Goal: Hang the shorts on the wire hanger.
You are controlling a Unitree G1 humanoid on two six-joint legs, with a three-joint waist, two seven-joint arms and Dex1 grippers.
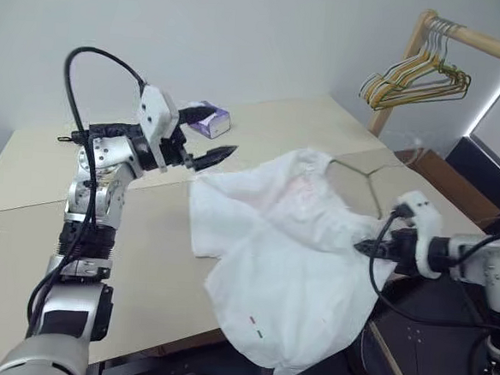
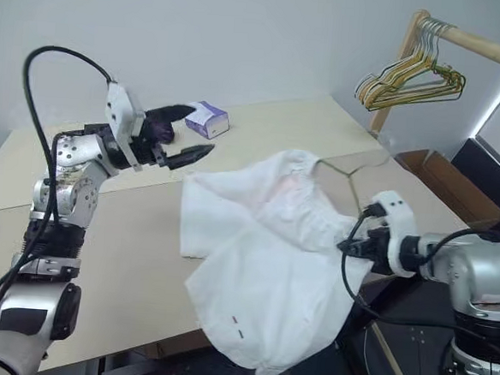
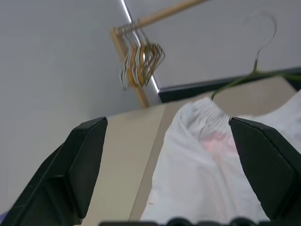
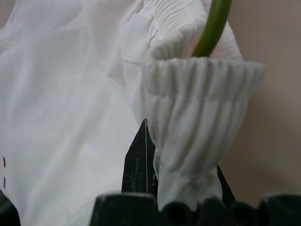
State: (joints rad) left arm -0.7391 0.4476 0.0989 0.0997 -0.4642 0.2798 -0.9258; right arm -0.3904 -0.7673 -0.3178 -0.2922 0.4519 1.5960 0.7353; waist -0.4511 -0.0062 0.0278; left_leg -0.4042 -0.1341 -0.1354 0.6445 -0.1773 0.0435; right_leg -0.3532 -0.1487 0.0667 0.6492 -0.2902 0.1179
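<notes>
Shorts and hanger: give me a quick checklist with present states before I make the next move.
1. Right gripper shut on the white cloth shorts: ok; the right wrist view shows the gathered waistband pinched between its fingers.
2. Left gripper open and off the cloth: ok, raised above the table.
3. Thin olive-grey wire hanger inside the shorts: cannot tell; wire passes into the waistband, the rest is covered.
4. Shorts supported by the beige table: not ok; one leg hangs over the front edge.
5. Hanger hook free: ok; it curves clear above the waistband in the left wrist view.
</notes>
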